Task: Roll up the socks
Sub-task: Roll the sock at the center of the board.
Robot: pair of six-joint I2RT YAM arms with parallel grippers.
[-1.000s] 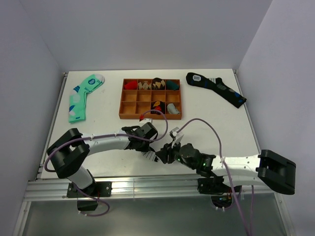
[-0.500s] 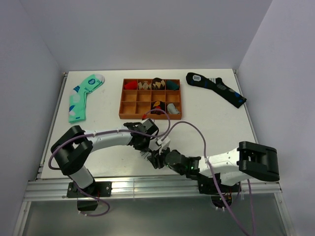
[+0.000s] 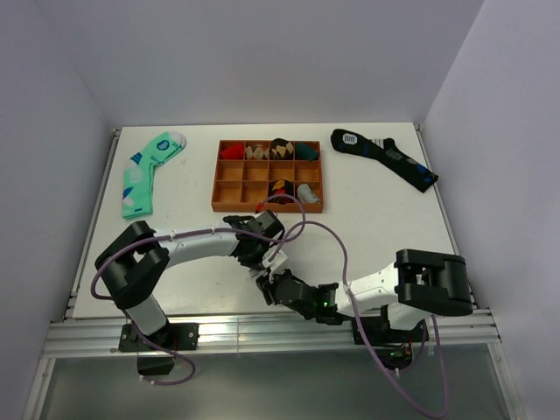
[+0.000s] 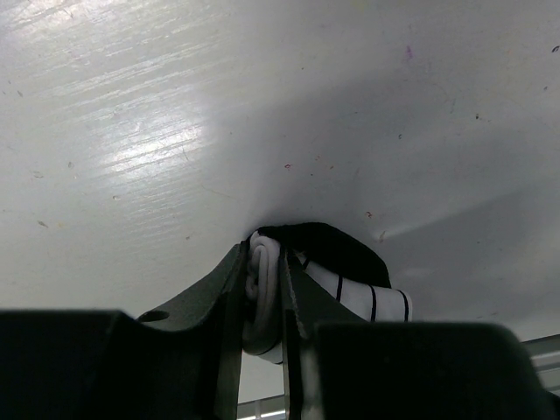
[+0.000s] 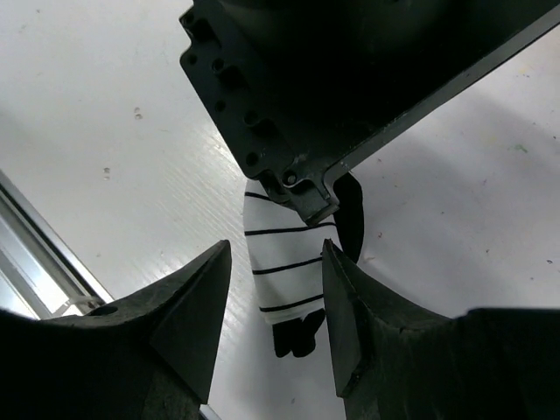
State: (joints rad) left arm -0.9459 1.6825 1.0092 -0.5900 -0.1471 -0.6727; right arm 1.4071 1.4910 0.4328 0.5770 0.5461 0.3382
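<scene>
Sock: white sock with black stripes [image 5: 284, 262], bunched into a short roll, lying on the bench [image 4: 131, 131] near its front edge.
Left jaws: clenched on a white fold at one end of the roll; the black patch and striped end jut out to one side.
Right jaws: released and about half open, straddling the roll without touching it; the left jaws sit beyond their tips.
Risk, unrolling: only one end is pinched, so a twist or early let-go could spring the roll open.
Risk, collision: both arms crowd one spot, and the right jaws could close onto the left fingers [image 4: 229, 289].
Risk, edge: a shove could push the roll off the bench.
</scene>
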